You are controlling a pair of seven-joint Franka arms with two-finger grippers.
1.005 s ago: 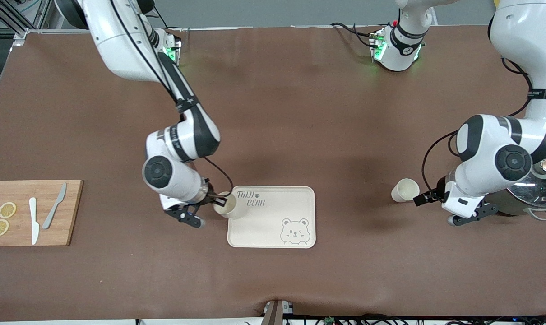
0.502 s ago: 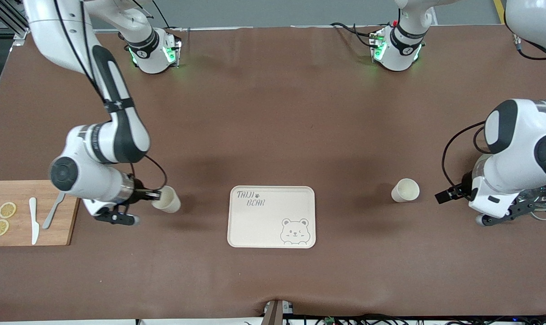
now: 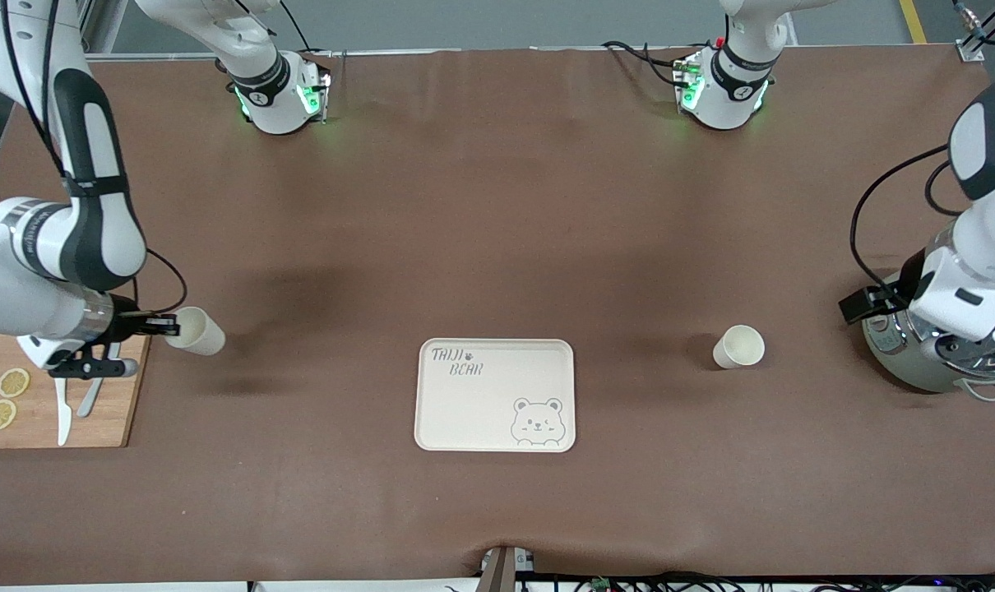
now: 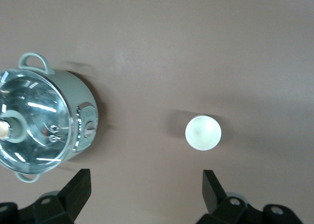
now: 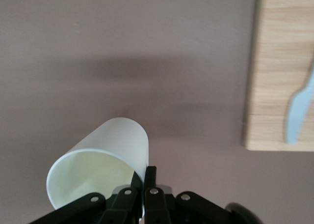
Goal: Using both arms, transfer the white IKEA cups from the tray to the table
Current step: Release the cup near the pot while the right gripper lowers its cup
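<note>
One white IKEA cup (image 3: 738, 346) stands upright on the brown table toward the left arm's end, beside the grey-green pot; it also shows in the left wrist view (image 4: 203, 132). My right gripper (image 3: 167, 327) is shut on the rim of the second white cup (image 3: 197, 331), one finger inside and one outside. It holds the cup tilted on its side above the table, beside the cutting board. The right wrist view shows this cup (image 5: 105, 157) in my right gripper (image 5: 145, 177). My left gripper (image 3: 863, 302) (image 4: 145, 181) is open and empty, up over the table beside the pot.
The bear tray (image 3: 495, 411) lies empty mid-table, nearer the front camera. A grey-green pot with glass lid (image 3: 929, 366) stands under the left arm. A wooden cutting board (image 3: 127, 395) with lemon slices (image 3: 12, 382) and a white knife (image 3: 62, 411) lies at the right arm's end.
My right arm carried its cup off the bear tray toward the cutting board. My left arm drew back from the standing cup and rose over the pot.
</note>
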